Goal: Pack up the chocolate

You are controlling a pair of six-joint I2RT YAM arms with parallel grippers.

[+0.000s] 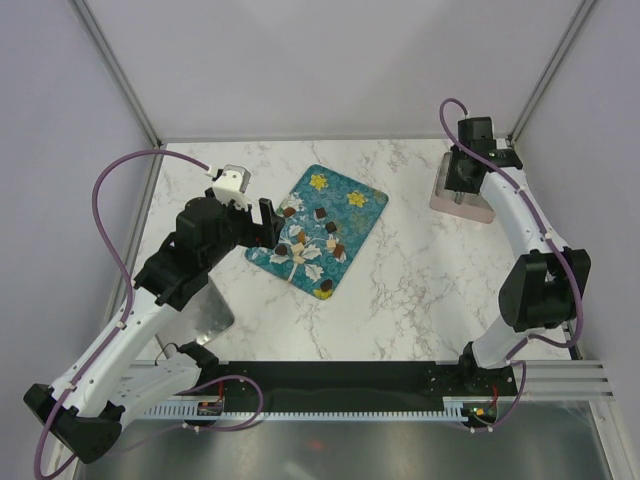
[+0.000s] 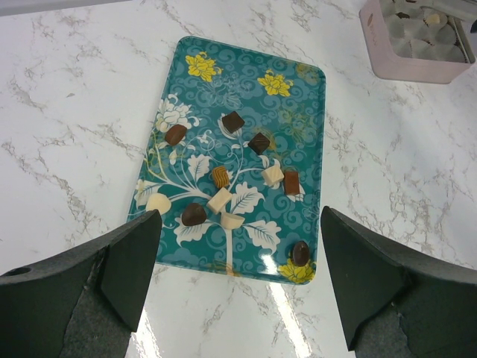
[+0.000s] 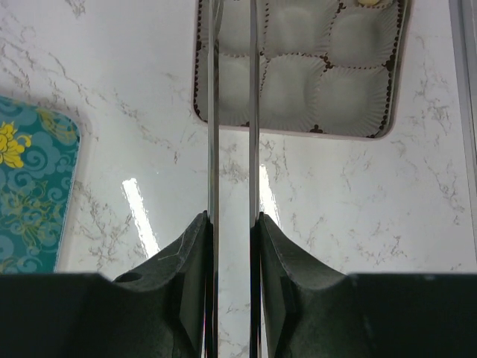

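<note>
Several small chocolates lie scattered on a teal flowered tray point(image 2: 298, 97), among them a dark one point(image 2: 233, 121), a tan one point(image 2: 220, 177) and a pale one point(image 2: 273, 174). My left gripper point(image 2: 240, 216) hangs open and empty above the tray's near-left edge point(image 1: 268, 222). A pink box point(image 3: 298, 133) of white paper cups stands at the back right. My right gripper point(image 3: 231, 220) hovers over the box point(image 1: 460, 190), shut on thin metal tongs point(image 3: 216, 112). The tongs' blades stand slightly apart and their tips are out of view.
The tray point(image 1: 355, 215) sits at the middle of the marble table, tilted diagonally. A shiny metal sheet point(image 1: 205, 312) lies beneath the left arm. An aluminium rail point(image 1: 560, 380) runs along the near edge, and grey walls enclose the back and sides.
</note>
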